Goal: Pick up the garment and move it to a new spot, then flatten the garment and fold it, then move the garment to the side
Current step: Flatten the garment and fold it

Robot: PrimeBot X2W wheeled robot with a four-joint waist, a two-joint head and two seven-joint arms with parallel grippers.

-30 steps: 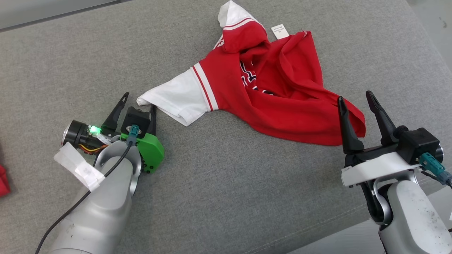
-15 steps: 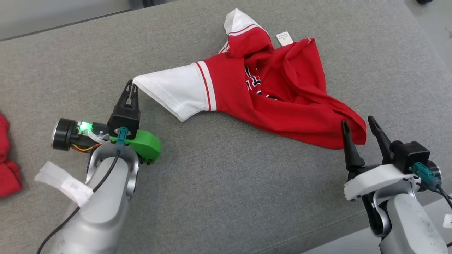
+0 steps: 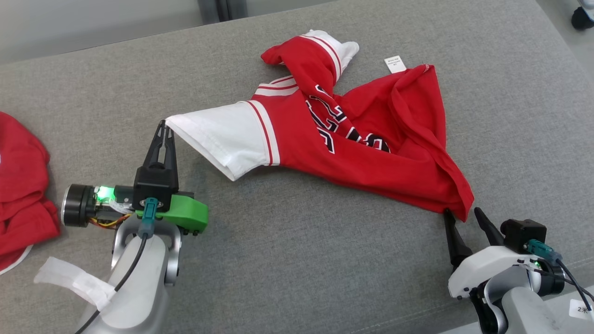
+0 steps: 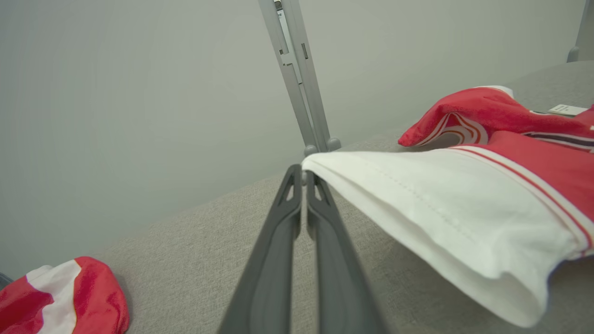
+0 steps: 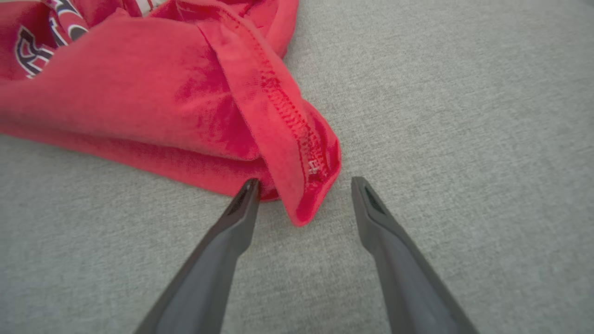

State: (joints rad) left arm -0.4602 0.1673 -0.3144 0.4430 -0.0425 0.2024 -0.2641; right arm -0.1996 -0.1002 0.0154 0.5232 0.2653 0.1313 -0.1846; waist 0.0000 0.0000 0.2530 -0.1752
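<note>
Red-and-white fabric jersey (image 3: 371, 162): left gripper (image 3: 163, 125) clamps the nine-o'clock sleeve; right gripper (image 3: 461, 212) gapes empty at five-o'clock hem.

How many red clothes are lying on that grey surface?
2. One red jersey sprawls mid-surface, its white sleeve pinched by the left gripper; another red garment is bunched at the left edge, partly cut off.

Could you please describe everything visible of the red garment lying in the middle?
The garment is a crumpled red jersey with white sleeves, striped trim, dark-and-white lettering and a label. It sprawls on the grey cushion. The left gripper pinches one sleeve cuff; the hem corner lies between the fingers of the open right gripper.
</note>
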